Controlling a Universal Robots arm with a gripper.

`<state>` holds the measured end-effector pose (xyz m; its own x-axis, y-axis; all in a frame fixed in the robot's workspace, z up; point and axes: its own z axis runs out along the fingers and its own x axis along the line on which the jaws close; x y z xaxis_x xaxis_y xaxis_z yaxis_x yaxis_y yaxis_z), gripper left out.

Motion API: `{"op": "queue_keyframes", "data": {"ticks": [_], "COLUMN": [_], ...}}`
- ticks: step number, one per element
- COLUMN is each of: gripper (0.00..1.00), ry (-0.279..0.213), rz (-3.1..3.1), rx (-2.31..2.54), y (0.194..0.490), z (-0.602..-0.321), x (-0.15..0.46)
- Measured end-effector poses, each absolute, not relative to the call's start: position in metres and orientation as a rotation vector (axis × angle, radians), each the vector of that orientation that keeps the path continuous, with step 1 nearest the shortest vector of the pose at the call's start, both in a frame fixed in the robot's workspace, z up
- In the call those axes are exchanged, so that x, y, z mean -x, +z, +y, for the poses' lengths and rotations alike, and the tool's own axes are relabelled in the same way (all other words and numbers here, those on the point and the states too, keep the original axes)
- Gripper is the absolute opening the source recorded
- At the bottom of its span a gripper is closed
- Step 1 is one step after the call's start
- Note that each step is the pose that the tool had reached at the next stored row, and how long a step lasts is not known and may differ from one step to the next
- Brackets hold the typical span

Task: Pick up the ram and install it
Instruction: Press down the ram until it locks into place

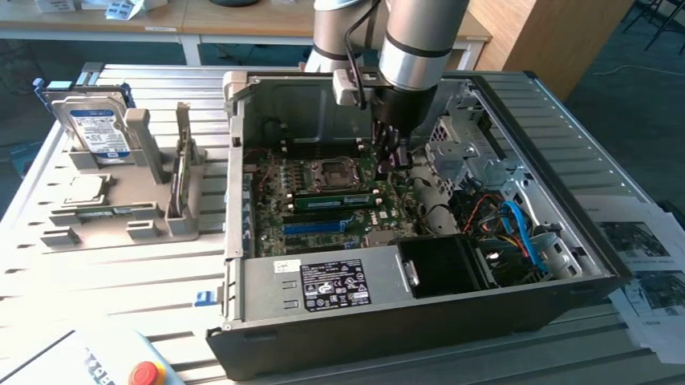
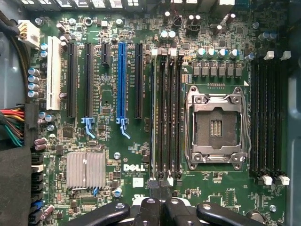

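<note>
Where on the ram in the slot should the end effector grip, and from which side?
Probably pinch the ram mid-length across its flat faces, coming straight down from above: it stands on edge in the motherboard, so only its long top edge is free.

pincer (image 2: 160,200): cut by frame edge | power supply label (image 1: 334,285): unreadable

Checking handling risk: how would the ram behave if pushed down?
The ram looks like a thin green board, so probably stiff and light. Standing on edge on the motherboard, it might tilt if pushed off-centre. Bare circuitry suggests it is fragile.
</note>
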<state>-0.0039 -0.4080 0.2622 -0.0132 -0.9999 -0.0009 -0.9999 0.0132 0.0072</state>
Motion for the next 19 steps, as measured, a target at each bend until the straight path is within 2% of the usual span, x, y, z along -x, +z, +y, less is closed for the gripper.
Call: {"op": "queue_keyframes", "data": {"ticks": [19], "gripper": [0.1], "ry": [-0.011], "rz": [-2.223], "rx": [-2.194], "y": [0.2527], "z": [-0.4064], "x": [0.0034]}}
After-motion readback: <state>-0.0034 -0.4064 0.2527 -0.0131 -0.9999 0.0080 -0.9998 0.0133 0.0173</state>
